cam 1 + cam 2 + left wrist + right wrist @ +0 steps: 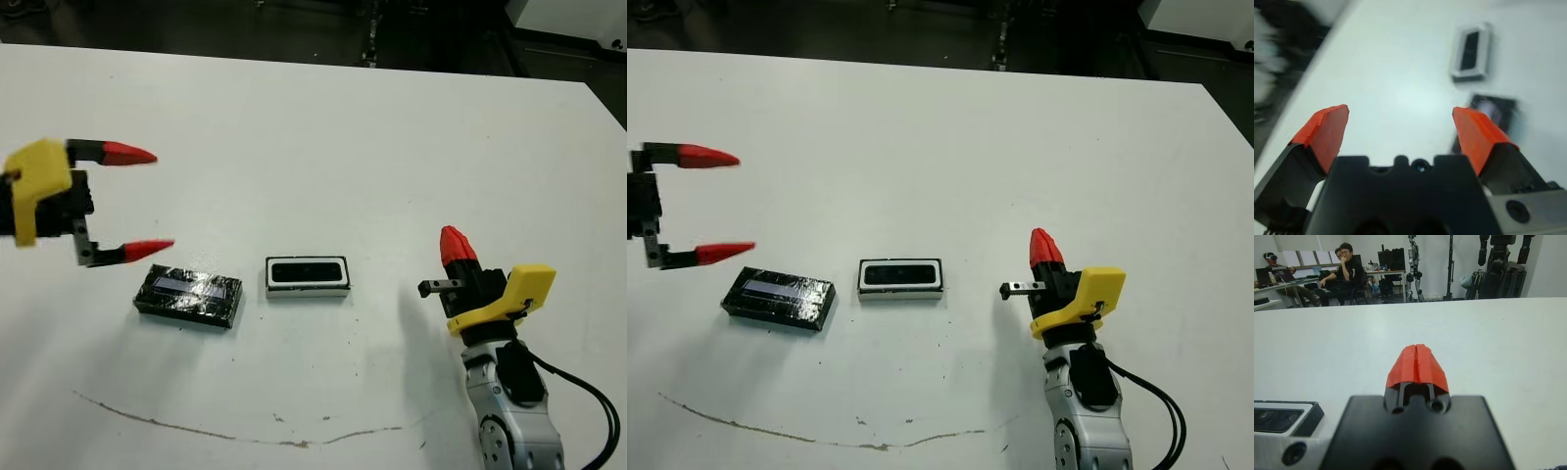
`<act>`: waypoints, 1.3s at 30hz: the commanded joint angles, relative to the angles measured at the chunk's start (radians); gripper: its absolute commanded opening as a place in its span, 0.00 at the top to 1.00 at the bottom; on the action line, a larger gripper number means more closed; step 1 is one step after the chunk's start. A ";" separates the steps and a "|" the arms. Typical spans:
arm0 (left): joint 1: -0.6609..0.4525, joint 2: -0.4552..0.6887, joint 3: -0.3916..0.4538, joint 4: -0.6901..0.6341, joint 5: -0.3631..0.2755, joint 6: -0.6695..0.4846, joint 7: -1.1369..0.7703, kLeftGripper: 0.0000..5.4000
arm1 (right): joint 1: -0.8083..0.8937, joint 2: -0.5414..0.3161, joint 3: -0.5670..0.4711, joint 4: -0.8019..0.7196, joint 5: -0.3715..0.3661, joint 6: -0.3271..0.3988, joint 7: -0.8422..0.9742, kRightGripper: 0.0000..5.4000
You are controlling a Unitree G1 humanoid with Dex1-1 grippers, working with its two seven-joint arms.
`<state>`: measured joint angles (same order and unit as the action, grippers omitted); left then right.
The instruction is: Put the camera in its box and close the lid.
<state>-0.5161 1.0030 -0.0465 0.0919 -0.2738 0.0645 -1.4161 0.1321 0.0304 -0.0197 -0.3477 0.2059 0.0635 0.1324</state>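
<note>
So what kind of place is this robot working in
Probably a robotics lab or workshop: beyond the white table stand other humanoid robots on stands, and people sit at desks with computers.

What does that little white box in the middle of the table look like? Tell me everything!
The box is a small, shallow rectangle with a white rim and dark short ends. It lies flat near the middle of the white table, long side across. The black camera already sits inside it, filling most of it. It has no lid on: the shiny black lid lies just to its left, apart from it. Neither hand touches the box.
</note>
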 commanded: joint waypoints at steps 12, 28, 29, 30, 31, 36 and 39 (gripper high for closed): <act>-0.158 -0.024 -0.285 0.169 -0.081 -0.136 -0.198 0.00 | 0.013 -0.006 -0.011 0.008 -0.006 -0.001 -0.019 1.00; -0.153 -0.068 -0.439 0.261 -0.222 -0.167 -0.198 0.00 | 0.010 -0.012 -0.010 0.009 -0.002 -0.005 -0.013 1.00; -0.153 -0.068 -0.447 0.268 -0.223 -0.158 -0.198 0.00 | 0.010 -0.013 -0.010 0.009 -0.002 -0.005 -0.011 1.00; -0.151 -0.070 -0.451 0.275 -0.222 -0.162 -0.198 0.00 | 0.010 -0.014 -0.010 0.009 0.000 -0.005 -0.010 1.00; -0.150 -0.073 -0.453 0.281 -0.221 -0.163 -0.198 0.00 | 0.010 -0.014 -0.009 0.008 0.001 -0.003 -0.009 1.00; -0.147 -0.089 -0.450 0.302 -0.191 -0.112 -0.198 0.00 | 0.008 -0.013 -0.010 0.009 0.006 -0.003 -0.006 1.00; -0.141 -0.104 -0.436 0.306 -0.148 -0.090 -0.198 0.00 | 0.009 -0.015 -0.010 0.006 0.005 -0.001 -0.006 1.00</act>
<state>-0.6678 0.9082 -0.4856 0.3897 -0.4453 -0.0469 -1.6112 0.1328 0.0290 -0.0205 -0.3435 0.2054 0.0594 0.1255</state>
